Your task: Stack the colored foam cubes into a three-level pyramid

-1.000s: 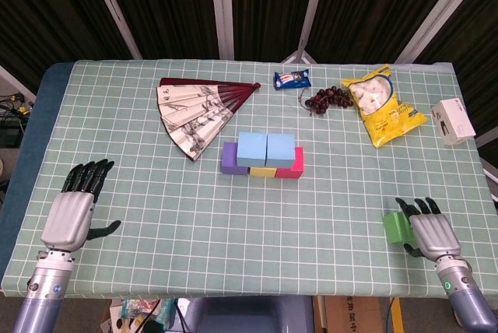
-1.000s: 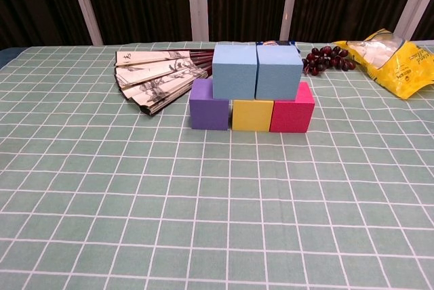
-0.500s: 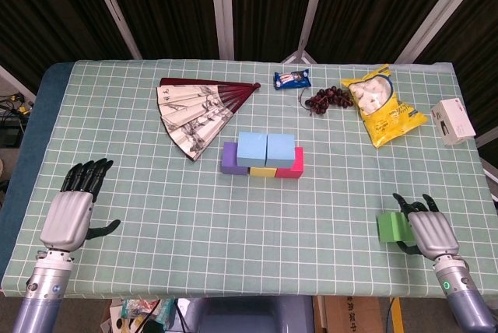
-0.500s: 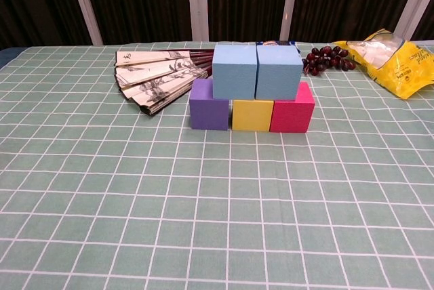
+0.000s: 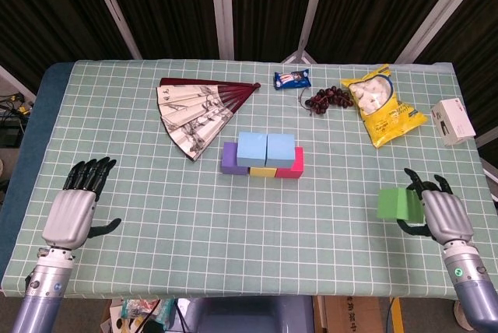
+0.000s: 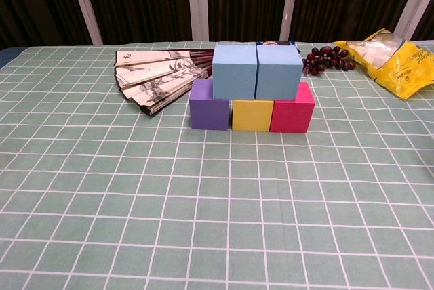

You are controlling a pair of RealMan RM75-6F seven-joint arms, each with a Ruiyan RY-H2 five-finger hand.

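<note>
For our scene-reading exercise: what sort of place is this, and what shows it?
Probably a robot lab's test table: a checked cloth with staged props, foam cubes, a fan, a snack bag, before dark curtains.

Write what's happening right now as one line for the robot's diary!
stack: two levels built, top missing | right hand: holds green cube | left hand: open, idle | next: likely place the cube on the blue cubes

cubes: purple cube [image 6: 209, 105], yellow cube [image 6: 252, 115], pink cube [image 6: 293, 110], two light-blue cubes [image 6: 257, 71], green cube [image 5: 397, 204] | tablecloth [image 6: 203, 209]: green, white grid | fan [image 5: 199, 109]: dark-red ribs
</note>
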